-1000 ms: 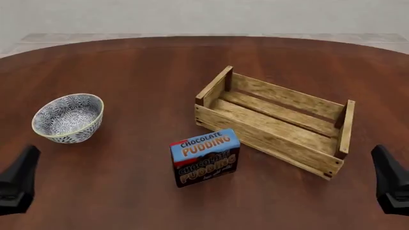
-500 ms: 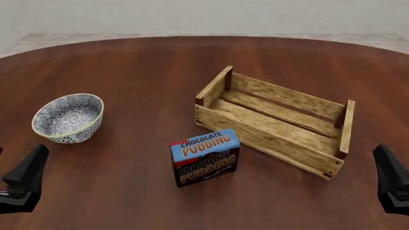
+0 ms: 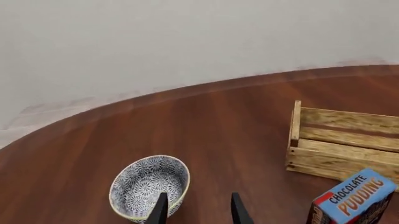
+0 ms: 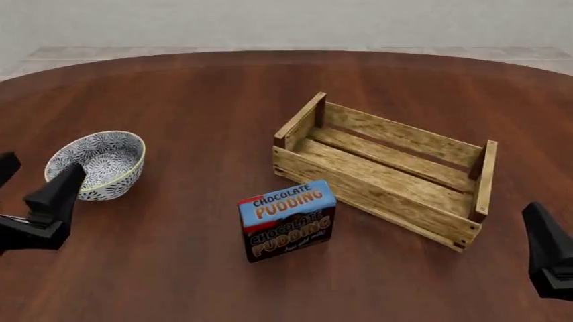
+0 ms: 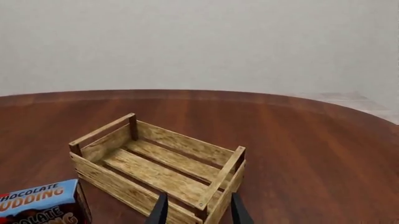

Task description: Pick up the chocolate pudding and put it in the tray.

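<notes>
front: high, facing forward-down | wrists: low, forward | shared: tray (image 4: 385, 176)

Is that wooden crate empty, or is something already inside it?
Empty. The wooden crate shows only bare slats inside in the front and right wrist views, and the chocolate pudding carton stands outside it on the table.

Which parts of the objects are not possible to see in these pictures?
- Chocolate pudding: cut by the frame edge in both wrist views; back hidden in the front view.
- Tray: right end cut off in the left wrist view.
- Right gripper: cut by the front view's edge.
</notes>
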`<move>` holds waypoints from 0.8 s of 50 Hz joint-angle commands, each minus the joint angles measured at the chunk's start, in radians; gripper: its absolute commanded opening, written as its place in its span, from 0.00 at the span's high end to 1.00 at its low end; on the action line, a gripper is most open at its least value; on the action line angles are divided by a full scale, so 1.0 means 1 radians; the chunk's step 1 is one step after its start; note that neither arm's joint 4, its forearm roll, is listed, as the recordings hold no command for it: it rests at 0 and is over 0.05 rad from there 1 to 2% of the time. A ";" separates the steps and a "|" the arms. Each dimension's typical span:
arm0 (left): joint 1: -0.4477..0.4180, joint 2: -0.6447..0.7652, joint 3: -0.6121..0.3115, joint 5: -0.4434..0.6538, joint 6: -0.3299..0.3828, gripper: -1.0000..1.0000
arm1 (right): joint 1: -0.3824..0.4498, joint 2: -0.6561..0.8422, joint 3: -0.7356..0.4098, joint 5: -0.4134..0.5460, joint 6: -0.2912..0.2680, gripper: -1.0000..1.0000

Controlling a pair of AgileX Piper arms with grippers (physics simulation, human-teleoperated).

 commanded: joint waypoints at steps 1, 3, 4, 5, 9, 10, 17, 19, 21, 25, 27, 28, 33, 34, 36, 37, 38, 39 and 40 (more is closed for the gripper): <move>-0.060 0.151 -0.134 0.021 0.038 0.00 | -0.003 0.013 0.000 -0.006 -0.001 0.00; -0.072 0.199 -0.164 0.022 0.048 0.00 | -0.004 0.015 0.000 -0.007 -0.003 0.00; -0.080 0.215 -0.174 0.020 0.054 0.00 | -0.004 0.015 0.000 -0.007 -0.003 0.00; -0.101 0.251 -0.192 0.019 0.065 0.00 | -0.005 0.016 0.000 -0.008 -0.002 0.00; -0.138 0.357 -0.255 0.040 0.054 0.00 | -0.008 0.020 0.000 -0.010 0.000 0.00; -0.154 0.377 -0.274 0.049 0.066 0.00 | -0.008 0.020 0.000 -0.010 -0.002 0.00; -0.215 0.467 -0.365 0.106 0.125 0.00 | -0.011 0.026 0.000 -0.013 -0.002 0.00; -0.257 0.483 -0.398 0.136 0.141 0.00 | -0.011 0.026 0.000 -0.014 -0.002 0.00; -0.249 0.507 -0.427 0.151 0.145 0.00 | -0.013 0.026 0.000 -0.013 -0.001 0.00; -0.294 0.589 -0.507 0.218 0.116 0.00 | -0.014 0.026 0.000 -0.013 -0.001 0.00; -0.305 0.597 -0.519 0.230 0.124 0.00 | -0.014 0.027 0.000 -0.014 -0.001 0.00; -0.295 0.599 -0.534 0.234 0.151 0.00 | -0.015 0.029 0.000 -0.015 0.000 0.00; -0.366 0.646 -0.587 0.291 0.177 0.00 | -0.017 0.030 0.000 -0.015 0.002 0.00; -0.378 0.656 -0.590 0.294 0.183 0.00 | -0.018 0.029 0.000 -0.015 0.002 0.00; -0.390 0.666 -0.598 0.301 0.175 0.00 | -0.018 0.029 0.000 -0.015 0.002 0.00; -0.402 0.673 -0.603 0.303 0.184 0.00 | -0.019 0.029 0.000 -0.015 0.003 0.00; -0.429 0.665 -0.596 0.299 0.212 0.00 | -0.020 0.028 0.000 -0.015 0.003 0.00; -0.475 0.651 -0.593 0.309 0.201 0.00 | -0.020 0.028 0.000 -0.015 0.004 0.00; -0.479 0.663 -0.600 0.318 0.203 0.00 | -0.022 0.027 0.000 -0.014 0.006 0.00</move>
